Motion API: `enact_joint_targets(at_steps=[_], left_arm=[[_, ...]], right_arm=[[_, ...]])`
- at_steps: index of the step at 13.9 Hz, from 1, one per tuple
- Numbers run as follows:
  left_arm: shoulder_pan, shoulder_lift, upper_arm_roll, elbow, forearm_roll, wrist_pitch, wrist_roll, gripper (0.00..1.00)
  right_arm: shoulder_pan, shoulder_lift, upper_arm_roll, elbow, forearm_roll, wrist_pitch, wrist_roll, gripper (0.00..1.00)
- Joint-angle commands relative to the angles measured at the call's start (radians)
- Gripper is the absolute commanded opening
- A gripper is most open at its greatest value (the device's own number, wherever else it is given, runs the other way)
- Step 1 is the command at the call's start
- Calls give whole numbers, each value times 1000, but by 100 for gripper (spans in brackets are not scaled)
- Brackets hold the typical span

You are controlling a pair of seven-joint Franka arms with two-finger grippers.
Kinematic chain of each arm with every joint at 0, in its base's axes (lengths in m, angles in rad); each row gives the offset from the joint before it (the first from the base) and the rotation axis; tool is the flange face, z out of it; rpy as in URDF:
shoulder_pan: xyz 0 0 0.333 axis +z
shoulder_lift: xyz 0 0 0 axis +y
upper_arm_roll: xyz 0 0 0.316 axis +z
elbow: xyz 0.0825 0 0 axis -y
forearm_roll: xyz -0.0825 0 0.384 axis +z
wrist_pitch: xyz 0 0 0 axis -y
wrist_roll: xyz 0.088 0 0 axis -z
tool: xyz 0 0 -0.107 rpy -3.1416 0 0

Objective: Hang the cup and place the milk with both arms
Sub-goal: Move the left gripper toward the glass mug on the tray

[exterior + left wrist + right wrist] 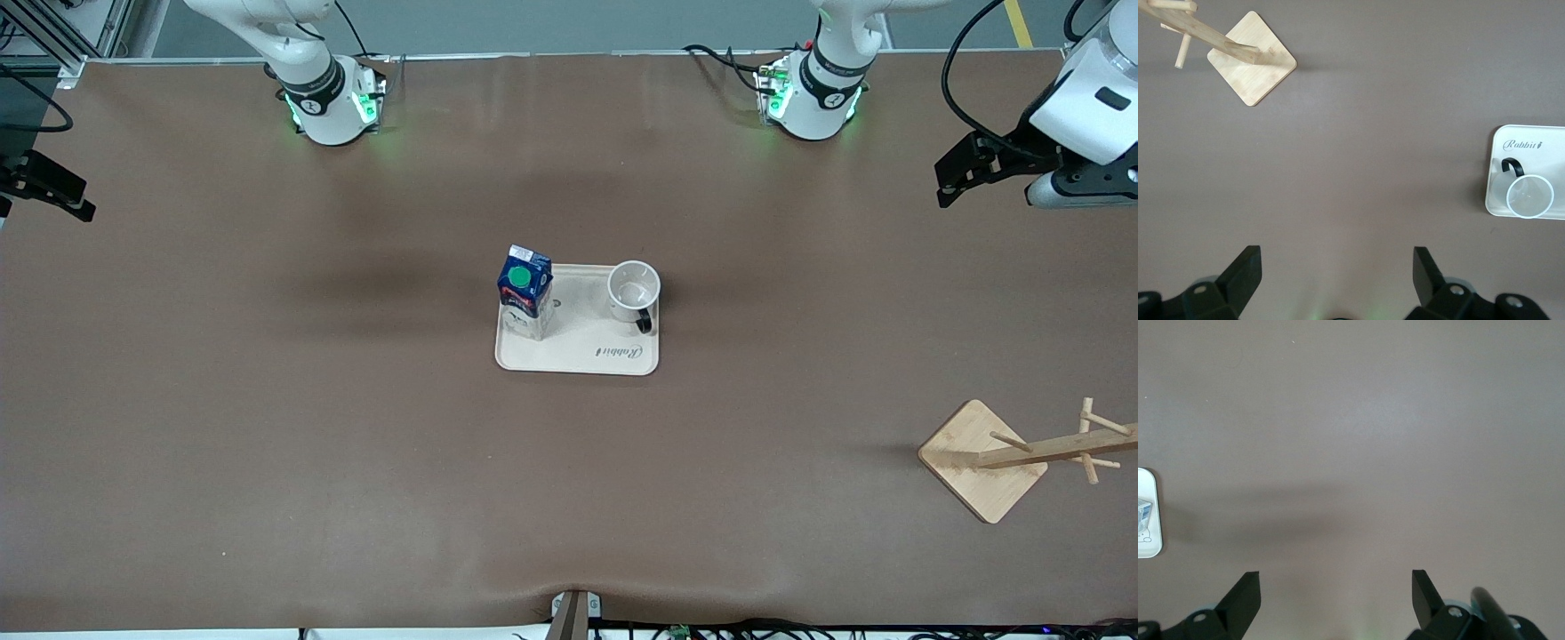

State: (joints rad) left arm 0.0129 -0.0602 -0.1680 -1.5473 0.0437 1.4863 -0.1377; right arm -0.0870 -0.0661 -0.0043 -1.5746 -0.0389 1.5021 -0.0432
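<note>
1. Front view shows a cream tray [578,354] at the middle of the brown table [267,400], holding two things: the milk [525,292] and the cup [634,293]
2. On the tray, the milk stands upright at the corner toward the right arm's end; its blue top carries a round green cap, with a red band below and a white printed lower part
3. On the same tray, the cup stands upright at the corner toward the left arm's end, mouth up, looking empty, its black handle turned toward the front camera
4. Script lettering on the tray reads something like "Rabbit", seen in both the front and left wrist views; the carton's print is too small to read
5. A wooden cup rack [1031,453] on a square base stands near the left arm's end, nearer the front camera than the tray and well apart from it
6. Over bare table at its own end, the left gripper [1337,267] waits, its fingers spread wide and holding nothing
7. Likewise the right gripper [1335,590] hangs over bare table at its end, fingers spread apart and empty
</note>
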Motion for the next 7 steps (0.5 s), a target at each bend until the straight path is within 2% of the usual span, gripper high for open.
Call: enact_joint_targets(at_steps=[1,7], left_arm=[[13,10,-1,19,-18,-18,18,100],[22,43,-1,12,-18,3,-3,100]], right_arm=[[-14,-6,7,2,4,1,2,100],[-16,-4,7,4,4,3,2,100]])
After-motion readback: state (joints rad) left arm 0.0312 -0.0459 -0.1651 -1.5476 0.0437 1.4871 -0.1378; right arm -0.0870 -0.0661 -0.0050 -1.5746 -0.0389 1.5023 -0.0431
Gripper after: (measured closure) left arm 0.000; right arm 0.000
